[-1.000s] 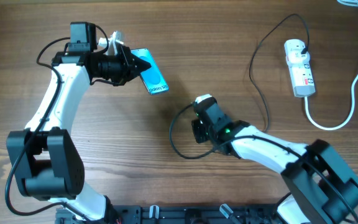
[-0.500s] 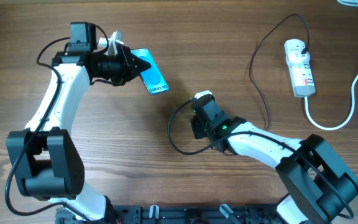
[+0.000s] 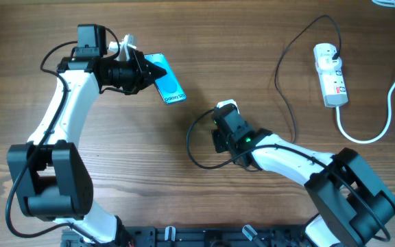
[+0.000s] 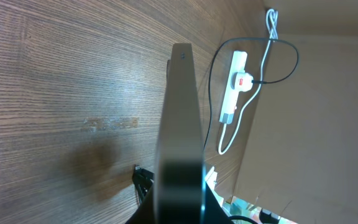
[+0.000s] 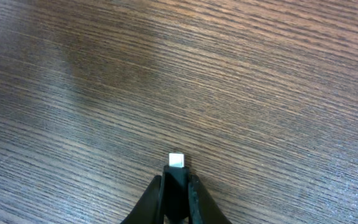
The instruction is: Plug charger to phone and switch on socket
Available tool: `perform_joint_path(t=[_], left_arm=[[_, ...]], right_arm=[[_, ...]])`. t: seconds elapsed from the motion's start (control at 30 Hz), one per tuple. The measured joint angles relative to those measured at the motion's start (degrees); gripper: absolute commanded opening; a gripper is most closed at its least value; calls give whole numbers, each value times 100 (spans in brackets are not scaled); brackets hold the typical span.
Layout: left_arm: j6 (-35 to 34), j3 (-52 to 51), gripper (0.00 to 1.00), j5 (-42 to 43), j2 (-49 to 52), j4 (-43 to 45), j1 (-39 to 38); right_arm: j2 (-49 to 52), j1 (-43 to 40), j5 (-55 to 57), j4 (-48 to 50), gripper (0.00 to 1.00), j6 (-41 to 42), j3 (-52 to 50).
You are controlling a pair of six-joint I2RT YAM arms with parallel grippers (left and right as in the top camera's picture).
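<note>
My left gripper (image 3: 151, 74) is shut on the phone (image 3: 168, 84), which is light blue with a darker blue circle, and holds it tilted above the table at the upper left. In the left wrist view the phone (image 4: 180, 130) shows edge-on between the fingers. My right gripper (image 3: 219, 115) is shut on the charger plug, whose pale tip (image 5: 176, 160) sticks out past the fingers just above the wood. The thin black charger cable (image 3: 196, 152) loops beside it and runs up to the white socket strip (image 3: 330, 75) at the upper right, also in the left wrist view (image 4: 234, 86).
A thick white cord (image 3: 389, 103) trails from the socket strip and curves along the right edge of the wooden table (image 3: 115, 158). The black cable (image 3: 284, 75) arcs between the strip and my right arm.
My right gripper with the plug shifted slightly left and up between one second ago and half a second ago, then held. The left arm and phone have not moved.
</note>
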Motion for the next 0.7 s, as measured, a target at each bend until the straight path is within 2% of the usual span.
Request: perform_joint_path(t=[0.13, 0.47, 0.7], left_arm=[[0, 0, 4, 0, 0, 0, 0], [0, 0, 4, 0, 0, 0, 0], [0, 0, 4, 0, 0, 0, 0]], right_arm=[[0, 0, 0, -11, 4, 26, 0], [-17, 0, -37, -282, 5, 50, 114], [-435, 2, -247, -822, 4, 74, -74]])
